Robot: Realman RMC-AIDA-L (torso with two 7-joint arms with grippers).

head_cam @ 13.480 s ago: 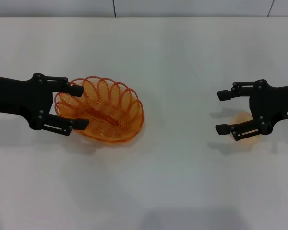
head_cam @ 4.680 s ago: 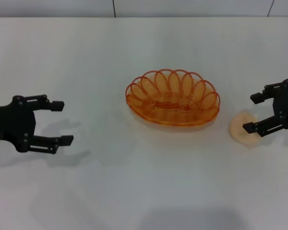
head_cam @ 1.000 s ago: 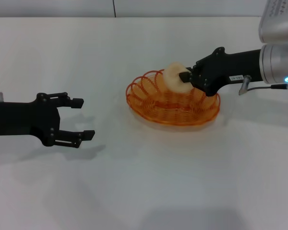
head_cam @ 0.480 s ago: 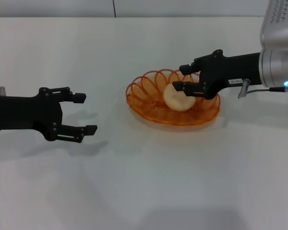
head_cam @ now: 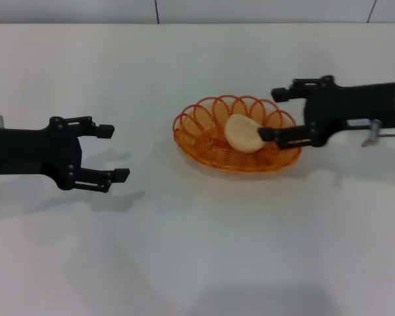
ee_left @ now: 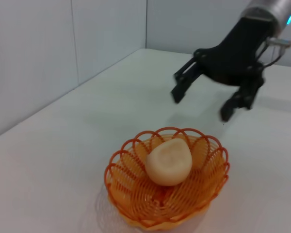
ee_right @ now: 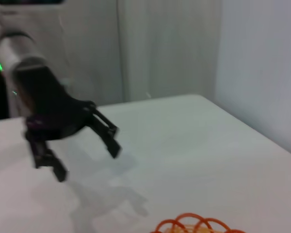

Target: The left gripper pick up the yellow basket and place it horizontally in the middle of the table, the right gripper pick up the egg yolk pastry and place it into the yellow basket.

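No readable text, label, brand, number or sign is showing in any of the three views (not on the arms, the basket or the tabletop).

A pale grey wall (head_cam: 250, 11) runs along the far edge of the table (head_cam: 204, 250). Two thin dark seams cut it into panels, one upright (head_cam: 156, 11) and one slanted (head_cam: 372, 10) farther right. The left wrist view shows bluish-white wall panels (ee_left: 34, 58) meeting at a corner (ee_left: 146, 24). In the right wrist view, a white surface with faint vertical folds (ee_right: 165, 48), perhaps a curtain, stands beside a plain wall (ee_right: 262, 63).
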